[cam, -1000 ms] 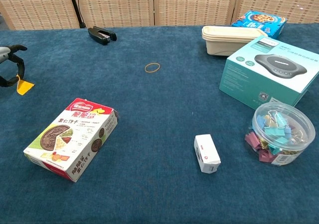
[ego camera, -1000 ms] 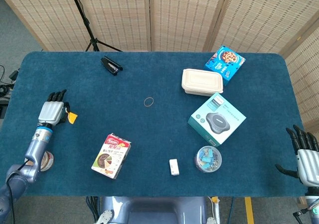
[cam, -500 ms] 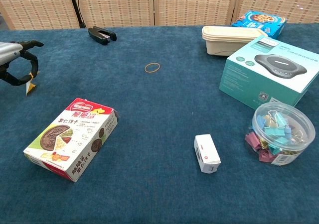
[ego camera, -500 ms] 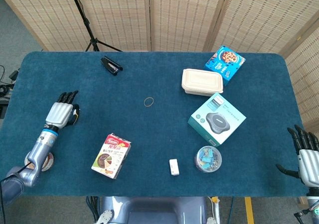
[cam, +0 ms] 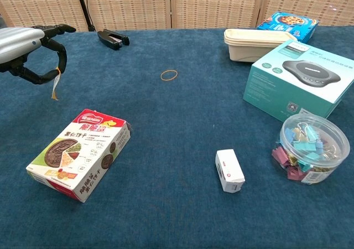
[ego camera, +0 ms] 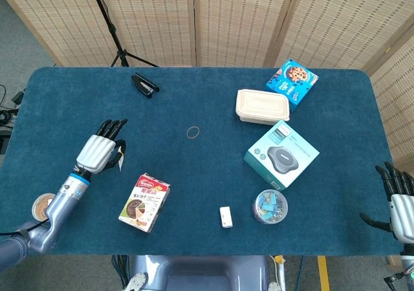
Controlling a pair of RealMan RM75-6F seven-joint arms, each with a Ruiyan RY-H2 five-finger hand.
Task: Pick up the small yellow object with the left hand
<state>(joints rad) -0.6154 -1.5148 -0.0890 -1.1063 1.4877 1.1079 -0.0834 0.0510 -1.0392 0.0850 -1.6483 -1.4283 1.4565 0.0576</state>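
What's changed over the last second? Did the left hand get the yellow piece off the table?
Yes. The left hand has lifted and moved in toward the table's middle, carrying the small yellow object, which now dangles from its fingers above the cloth instead of lying on it. The right hand stayed open at the table's right edge. The snack box, rubber band and other items haven't moved.

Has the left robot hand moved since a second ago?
Yes. The left robot hand, pinching the small yellow object, has travelled right across the blue table toward the red-and-white snack box, which stayed put.
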